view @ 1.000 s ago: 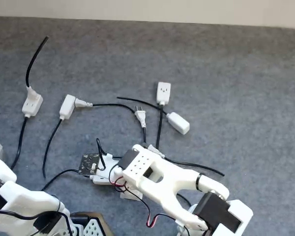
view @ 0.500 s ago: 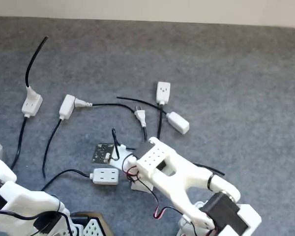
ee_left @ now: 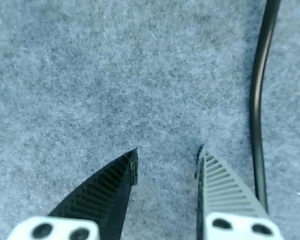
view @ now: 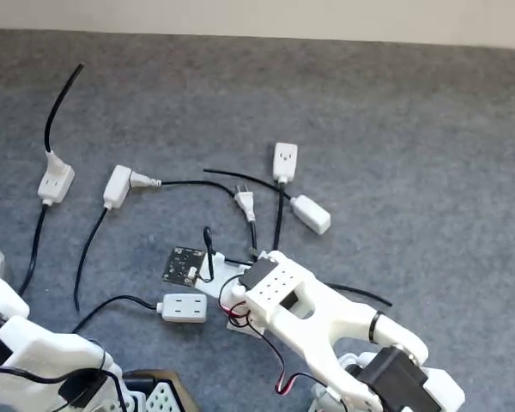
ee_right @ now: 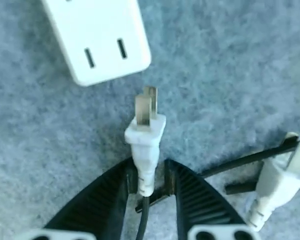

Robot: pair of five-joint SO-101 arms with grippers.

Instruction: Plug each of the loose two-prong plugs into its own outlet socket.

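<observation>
The right gripper (ee_right: 148, 169) has its black, ribbed jaws part open around a white moulded plug (ee_right: 145, 135). They stand either side of the narrow neck where the thin black cord (ee_right: 141, 222) leaves it. The plug's two flat metal prongs point at a white, round-cornered plastic socket (ee_right: 97, 37) with two slim slots. Prongs and socket are near but apart, and the prongs sit a little to one side of the slots. A second plug (ee_right: 277, 182), also white, lies loose near the jaws, with another cord (ee_right: 240, 161) running past its prongs.

In the high view the right arm (view: 309, 313), white plastic with black motors, stretches low over the counter (view: 412, 129), which has a grey, felt-like nap. The socket (view: 183, 307) lies flat just beside the arm's front end.

The left gripper (ee_left: 167, 152) has its jaws open and grips nothing. They are two ribbed wedges, one black and one pale grey, over the bare felt. A glossy cord (ee_left: 260, 100) runs just beside the grey one.
</observation>
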